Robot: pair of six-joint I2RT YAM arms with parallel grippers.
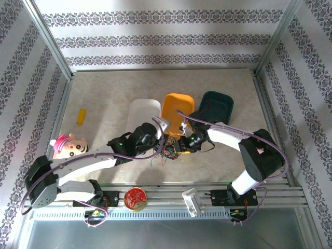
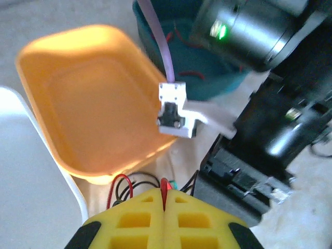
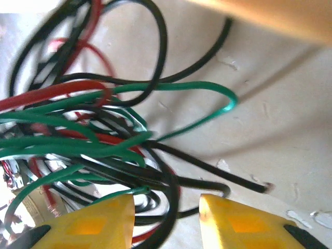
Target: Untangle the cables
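The counter point(image 1: 104, 98) was a pale, marbled surface, boxed in by panels of striped, patterned wallpaper on a metal frame. Three shallow trays sat side by side toward the middle: a white tray point(image 1: 143, 110), an orange tray point(image 1: 177, 105) and a teal tray point(image 1: 218, 105). Off to the left lay a small yellow block point(image 1: 81, 116) and a pink toy point(image 1: 67, 146). A round red lid point(image 1: 135, 198) sat by the near rail.

The cables point(image 1: 165, 154) hung in a knot from the left claw just in front of the orange tray, partly covered from above by the two wrists. The strands were too fine there to follow. Up close, black, red and green loops crossed over one another, blurred, many running out past the edge of the view.

Both arms reached in from either side and met at the knot. The left claw point(image 2: 164, 196) was clenched, its yellow fingers pressed together with a red strand pinched in the seam. The right claw point(image 3: 167, 218) hung partly closed just above the counter, fingers apart, a black strand passing between them.
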